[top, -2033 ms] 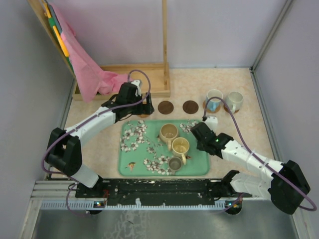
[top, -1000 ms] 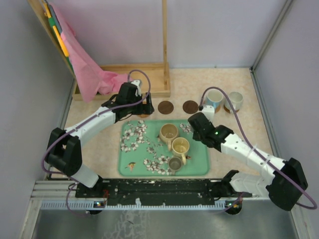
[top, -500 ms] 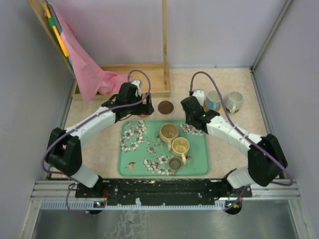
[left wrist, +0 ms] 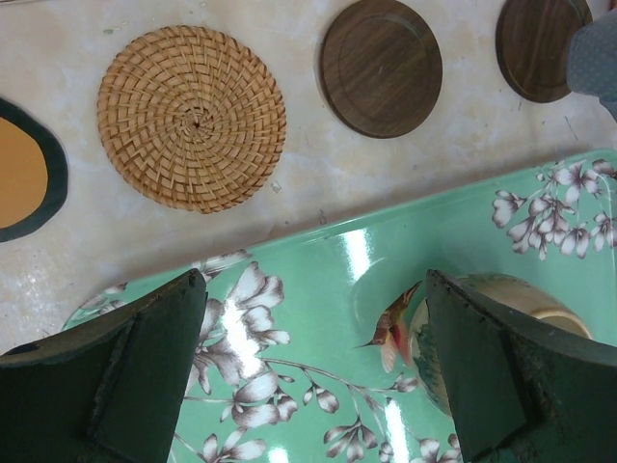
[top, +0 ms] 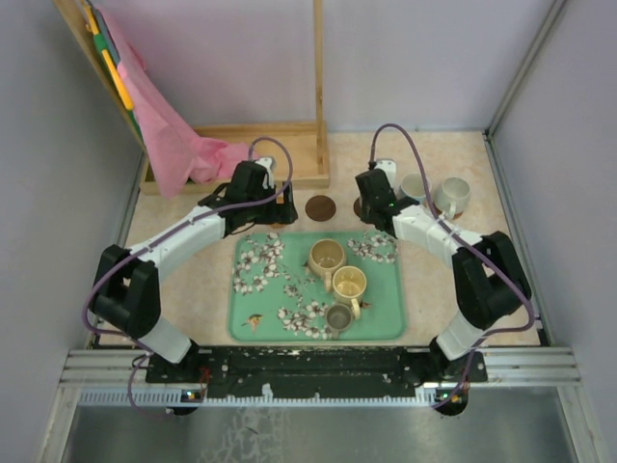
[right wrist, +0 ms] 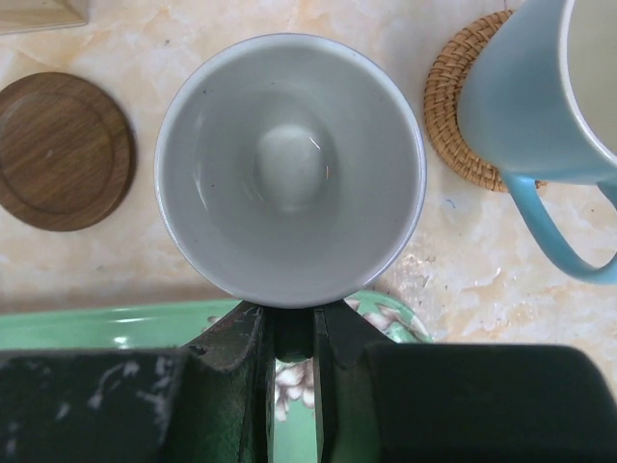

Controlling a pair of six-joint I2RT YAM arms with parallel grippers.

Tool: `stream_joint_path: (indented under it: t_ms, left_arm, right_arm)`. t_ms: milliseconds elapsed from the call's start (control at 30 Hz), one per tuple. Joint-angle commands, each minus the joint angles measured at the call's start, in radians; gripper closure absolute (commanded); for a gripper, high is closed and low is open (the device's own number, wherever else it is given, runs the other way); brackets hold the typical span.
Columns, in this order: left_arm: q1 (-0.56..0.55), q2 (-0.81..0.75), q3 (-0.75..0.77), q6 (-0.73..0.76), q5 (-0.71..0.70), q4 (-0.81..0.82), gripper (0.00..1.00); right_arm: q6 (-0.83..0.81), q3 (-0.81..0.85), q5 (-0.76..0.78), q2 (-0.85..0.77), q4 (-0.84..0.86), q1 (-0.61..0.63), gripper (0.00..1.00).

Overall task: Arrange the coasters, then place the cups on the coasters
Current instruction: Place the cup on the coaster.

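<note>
Right now my right claw [right wrist: 291, 328] is pinching the grey mug [right wrist: 289, 169] by its handle, just beside a dark wooden coaster [right wrist: 63, 149]; my left claw [left wrist: 313, 309] hangs spread wide over the back edge of the green tray [left wrist: 453, 231]. I'd slide the mug over that coaster's centre, clear of the blue mug [right wrist: 540, 87], then lower straight.

we see a pale marbled table [top: 198, 289]. directly on it, near the middle, lies a green floral tray [top: 381, 301]. just behind the tray, not touching it, a row of coasters lies flat on the table: an orange coaster [left wrist: 24, 174] with a dark rim, a woven coaster [left wrist: 192, 118], a dark wooden coaster [left wrist: 381, 67] and a second dark wooden coaster [left wrist: 537, 46]. further right, another woven coaster [right wrist: 442, 106] lies under a pale blue cup [right wrist: 521, 87]. a wooden frame [top: 308, 154] stands at the far left.
</note>
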Motion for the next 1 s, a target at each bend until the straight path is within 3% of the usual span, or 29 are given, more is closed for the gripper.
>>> stream_joint_path:
  t_ms: [0,967]
  left_arm:
    - [-0.005,0.009,0.04,0.007,-0.004,-0.008,0.0]
    - [-0.005,0.01,0.032,0.004,-0.003,-0.012,0.0]
  right_arm:
    - [-0.015,0.062,0.005,0.016,0.123,-0.024,1.0]
    - [-0.027,0.083,0.006,0.112,0.181,-0.049,1.0]
